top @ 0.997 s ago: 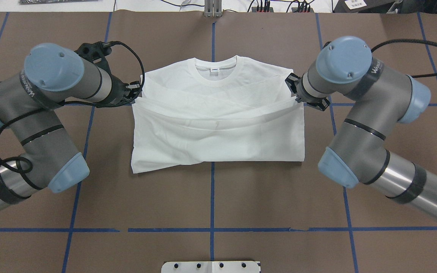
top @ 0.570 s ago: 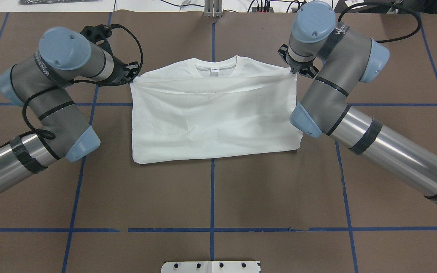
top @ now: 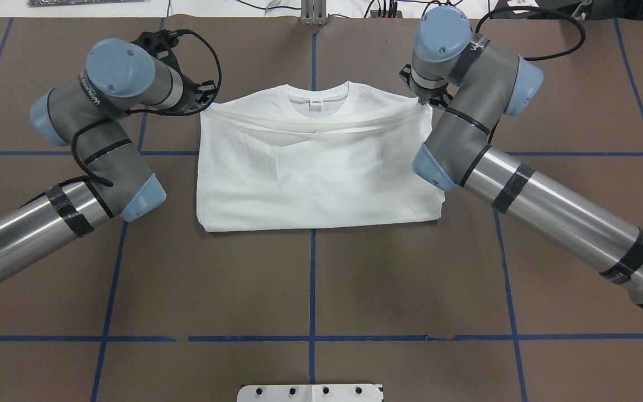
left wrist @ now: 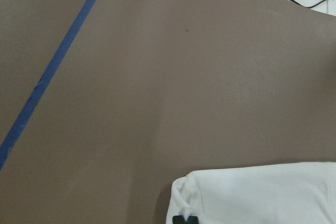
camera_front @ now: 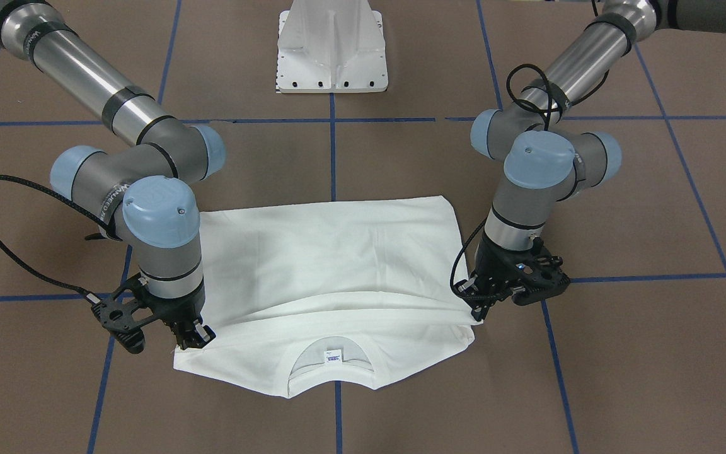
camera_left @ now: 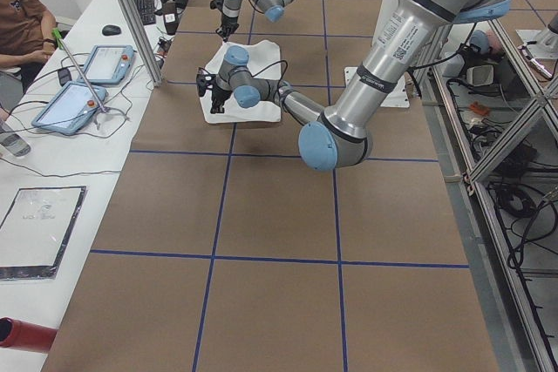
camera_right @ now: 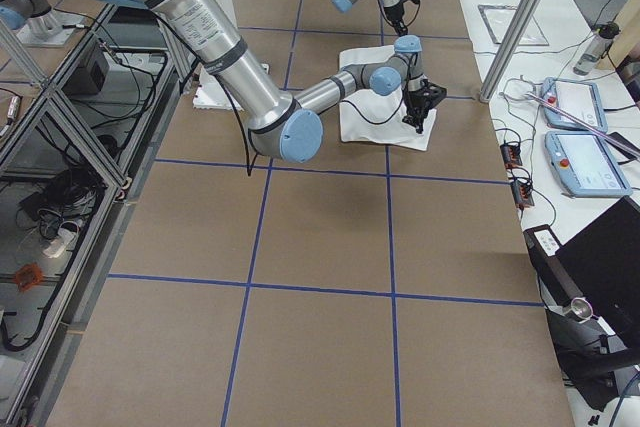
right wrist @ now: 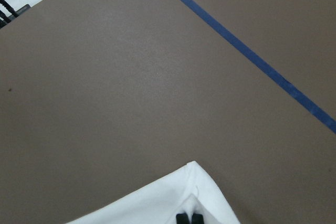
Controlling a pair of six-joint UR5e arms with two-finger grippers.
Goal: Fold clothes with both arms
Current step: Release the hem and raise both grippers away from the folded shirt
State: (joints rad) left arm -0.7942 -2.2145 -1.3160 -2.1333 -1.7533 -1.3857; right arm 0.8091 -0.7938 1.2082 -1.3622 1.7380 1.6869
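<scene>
- Left hand (camera_front: pixel 478 312) and right hand (camera_front: pixel 190 339) each pinch shut on a hem corner of the white long-sleeved T-shirt (top: pixel 316 178), which lies on the worktop (top: pixel 310 290).
- Hem sits just short of the collar (top: pixel 353 94): bottom-to-top fold looks nearly done; release, perhaps another fold, remains.
- Wrist views show fingertips (left wrist: pixel 179 220) closed on cloth; overhead, the right arm (top: pixel 466 84) covers its hand.

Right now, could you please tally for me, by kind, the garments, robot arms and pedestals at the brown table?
White T-shirt: 1
Robot arms: 2, the left arm and the right arm
White pedestal: 1
Total: 4
</scene>
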